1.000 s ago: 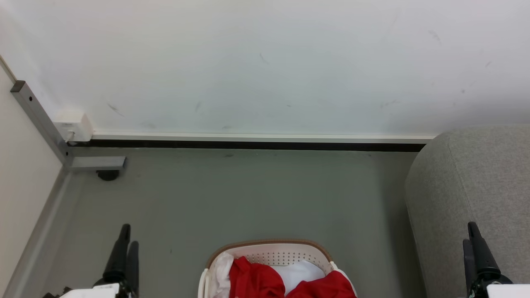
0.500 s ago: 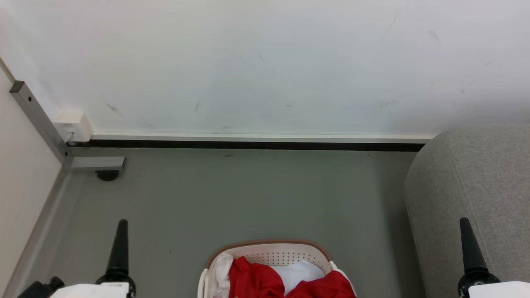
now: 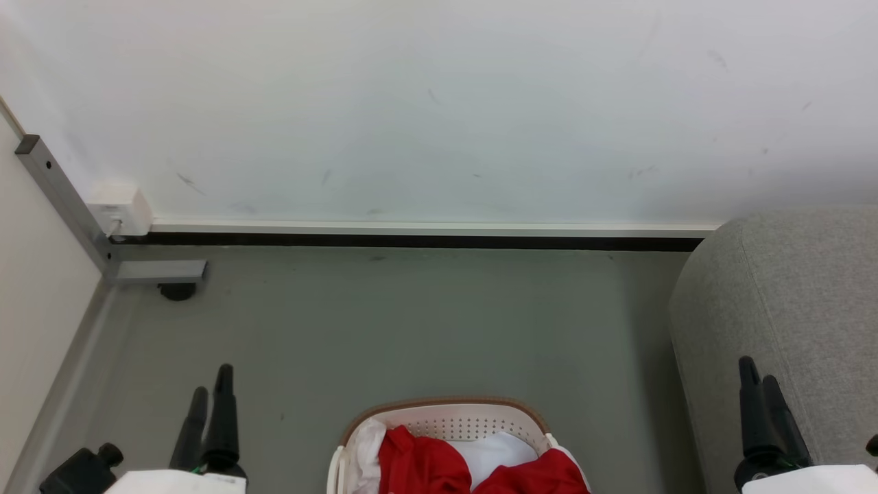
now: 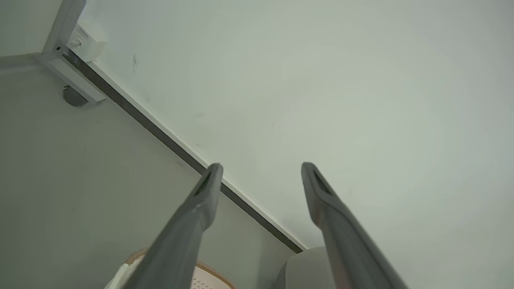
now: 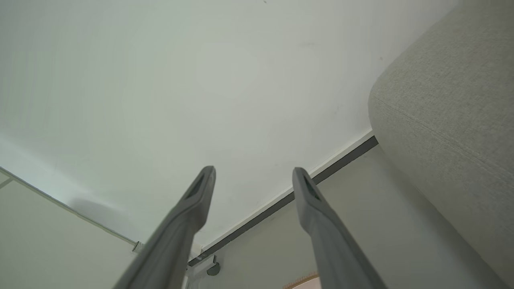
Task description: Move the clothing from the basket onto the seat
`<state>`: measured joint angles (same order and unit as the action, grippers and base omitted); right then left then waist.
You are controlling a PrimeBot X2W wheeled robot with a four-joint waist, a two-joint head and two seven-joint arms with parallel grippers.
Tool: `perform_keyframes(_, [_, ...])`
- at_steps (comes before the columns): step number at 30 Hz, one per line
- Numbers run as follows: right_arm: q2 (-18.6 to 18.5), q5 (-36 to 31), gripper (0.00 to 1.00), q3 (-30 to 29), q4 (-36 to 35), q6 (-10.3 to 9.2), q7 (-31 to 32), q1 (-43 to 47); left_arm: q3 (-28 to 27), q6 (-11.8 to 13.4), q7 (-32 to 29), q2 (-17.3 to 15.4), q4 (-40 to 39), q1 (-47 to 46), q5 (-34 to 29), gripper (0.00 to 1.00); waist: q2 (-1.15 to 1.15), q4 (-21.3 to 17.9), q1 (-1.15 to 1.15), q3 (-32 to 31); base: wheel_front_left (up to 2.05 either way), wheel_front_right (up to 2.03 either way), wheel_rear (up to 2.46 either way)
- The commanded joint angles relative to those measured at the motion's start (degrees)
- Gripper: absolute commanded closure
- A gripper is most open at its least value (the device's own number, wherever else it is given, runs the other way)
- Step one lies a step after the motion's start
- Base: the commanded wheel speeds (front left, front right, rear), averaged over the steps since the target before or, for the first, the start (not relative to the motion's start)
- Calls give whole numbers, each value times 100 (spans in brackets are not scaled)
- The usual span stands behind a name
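The white perforated basket (image 3: 473,420) with a brown rim sits on the floor at the bottom centre of the head view, holding the red clothing (image 3: 425,466) with white panels. The grey seat (image 3: 789,295) rises at the right. My left gripper (image 3: 211,381) stands open at the lower left, left of the basket, holding nothing. My right gripper (image 3: 758,369) stands open at the lower right, in front of the seat. In the left wrist view the left gripper (image 4: 260,168) points at the wall, with the basket rim (image 4: 211,269) and seat (image 4: 301,269) low down. The right gripper (image 5: 253,171) faces the wall beside the seat (image 5: 449,112).
A white wall (image 3: 439,103) with a dark baseboard (image 3: 411,240) closes the far side. A grey metal frame leg (image 3: 62,199) with a foot (image 3: 177,291) stands at the left, beside a pale panel (image 3: 34,309). Bare grey floor (image 3: 411,329) lies between basket and wall.
Both grippers have rolled about their wrists, going from side-on to showing two fingers again. The left one has stayed in about the same place and the right one has shifted slightly left. The basket and clothing have stayed still.
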<state>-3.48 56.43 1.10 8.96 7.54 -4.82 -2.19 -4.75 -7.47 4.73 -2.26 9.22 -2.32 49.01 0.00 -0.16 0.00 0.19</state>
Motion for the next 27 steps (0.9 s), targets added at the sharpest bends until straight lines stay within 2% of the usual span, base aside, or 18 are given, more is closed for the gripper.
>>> perform_keyframes(1, [-57,-161,0,35,-102,-4,-44,-16,9,-2,57,-50,-88,-26,-222,0,0,-1,0,0,0,0,0])
perform_keyframes(12, [-176,-1468,0,302,-30,-5,-235,26,215,107,243,-72,-32,29,-1480,0,0,-7,0,-32,0,0,0])
perform_keyframes(19, [-137,-1998,0,356,245,-5,-346,16,312,229,354,-99,113,64,-1979,0,0,-14,0,-57,0,0,0])
perform_keyframes(27, [-104,-2531,0,347,300,-6,-461,7,399,215,472,-152,207,75,-2399,0,0,-30,0,-52,0,0,0])
